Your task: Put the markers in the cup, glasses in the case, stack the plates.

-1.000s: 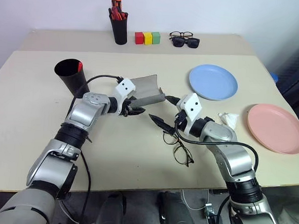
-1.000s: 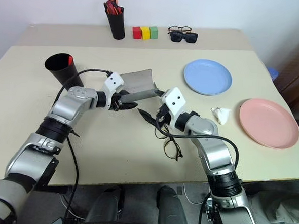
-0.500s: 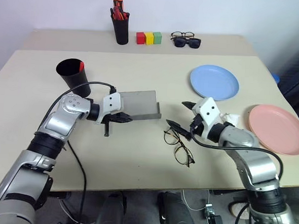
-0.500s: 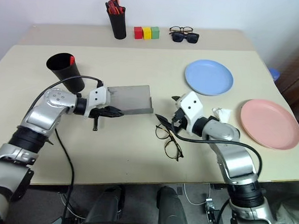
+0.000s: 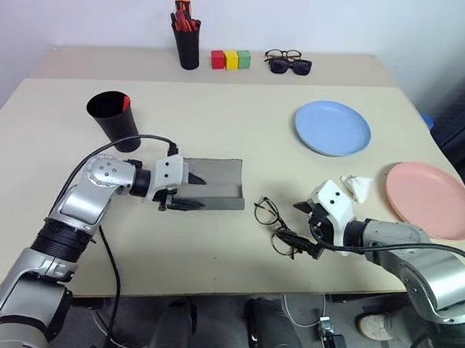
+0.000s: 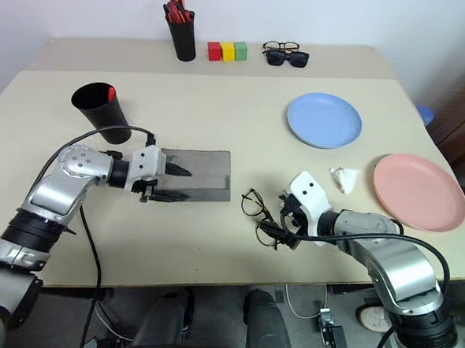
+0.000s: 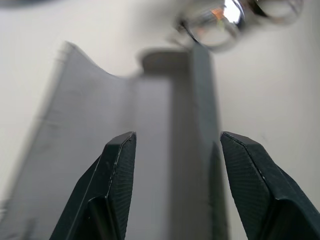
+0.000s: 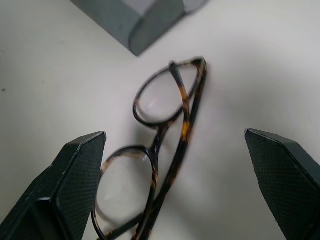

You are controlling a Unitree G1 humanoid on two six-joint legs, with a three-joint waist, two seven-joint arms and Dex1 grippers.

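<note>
Beyond my two grippers, along the worktop [image 5: 208, 314] far edge: pen holder [image 5: 186, 39], three coloured blocks [image 5: 229, 59], two spare pairs of glasses [image 5: 287, 61]. Crumpled tissue [image 5: 356, 186] lies between the blue plate [image 5: 332, 127] and pink plate [image 5: 431, 198], past my right gripper [image 6: 274, 221]. Cup [image 5: 113, 119] stands beyond my left gripper [image 5: 185, 193], a red marker [image 5: 125, 102] inside. Left fingers [image 7: 117, 165]: spread, holding nothing, the open grey case [image 7: 150, 140] directly ahead and under them. Right fingers [image 8: 75, 175]: wide apart, empty, the dark-framed glasses [image 8: 155, 150] lying between them on the worktop, just beside the case's end.
</note>
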